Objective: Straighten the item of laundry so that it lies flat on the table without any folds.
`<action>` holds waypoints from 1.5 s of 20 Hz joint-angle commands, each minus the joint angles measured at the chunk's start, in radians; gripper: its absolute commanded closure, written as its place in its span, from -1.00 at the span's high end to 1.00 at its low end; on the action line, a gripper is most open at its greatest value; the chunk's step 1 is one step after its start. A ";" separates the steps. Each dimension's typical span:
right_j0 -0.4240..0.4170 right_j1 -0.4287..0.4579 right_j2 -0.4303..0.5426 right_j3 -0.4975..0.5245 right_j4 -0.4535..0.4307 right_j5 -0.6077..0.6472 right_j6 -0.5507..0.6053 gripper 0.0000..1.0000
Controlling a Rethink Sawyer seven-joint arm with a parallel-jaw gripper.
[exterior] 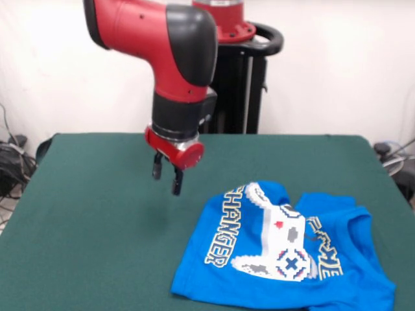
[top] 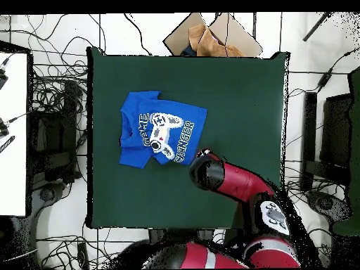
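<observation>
Two dark fingers of the gripper (exterior: 167, 175) hang apart and hold nothing, above bare green surface (exterior: 91, 214), just beside the hem edge of the blue T-shirt (exterior: 259, 272). From the front, the shirt lies on the near right part, print up. Its long axis runs sideways, collar to the right. One sleeve is folded.
</observation>
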 commanded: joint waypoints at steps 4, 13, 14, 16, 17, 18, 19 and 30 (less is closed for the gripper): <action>-0.016 -0.038 0.093 -0.086 0.065 0.153 0.088 1.00; -0.048 0.039 0.177 -0.055 0.029 0.108 0.049 1.00; -0.047 0.041 0.178 -0.053 0.025 0.110 0.048 1.00; -0.050 0.044 0.189 -0.038 0.026 0.090 0.060 1.00; -0.043 0.043 0.187 -0.027 0.027 0.078 0.073 1.00; -0.035 0.037 0.181 -0.020 0.028 0.079 0.083 1.00; -0.023 0.024 0.169 -0.010 0.037 0.083 0.103 1.00; 0.111 -0.080 0.068 0.005 0.052 0.144 0.157 1.00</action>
